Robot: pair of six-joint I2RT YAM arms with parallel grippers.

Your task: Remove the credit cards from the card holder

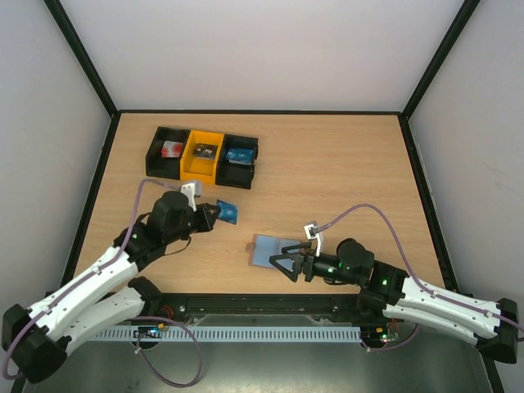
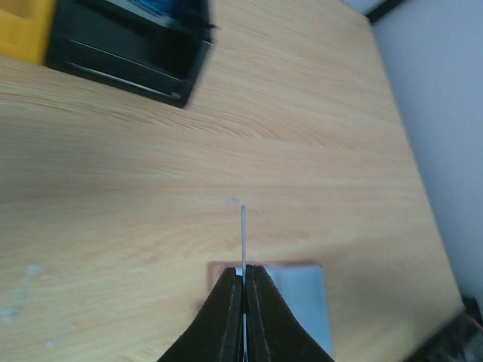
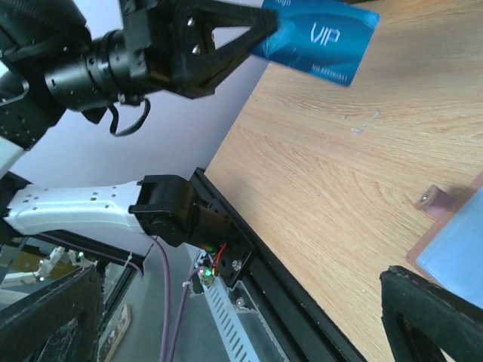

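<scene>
The card holder (image 1: 266,248) lies open on the table, light blue inside with a brown rim and a small tab. It also shows in the left wrist view as the card holder (image 2: 302,290) and at the right wrist view's lower right as the card holder (image 3: 462,253). My left gripper (image 1: 215,212) is shut on a blue credit card (image 1: 228,213), held above the table to the holder's left. That card (image 3: 321,34) reads "VIP"; seen from the left wrist, the card (image 2: 243,234) is edge-on between the left gripper (image 2: 244,270). My right gripper (image 1: 283,264) stands open and empty at the holder's near edge.
A row of bins stands at the back left: black (image 1: 166,152), yellow (image 1: 203,155) and black (image 1: 240,157), each with small items inside. The table's black front rail (image 3: 302,302) runs just below the right gripper.
</scene>
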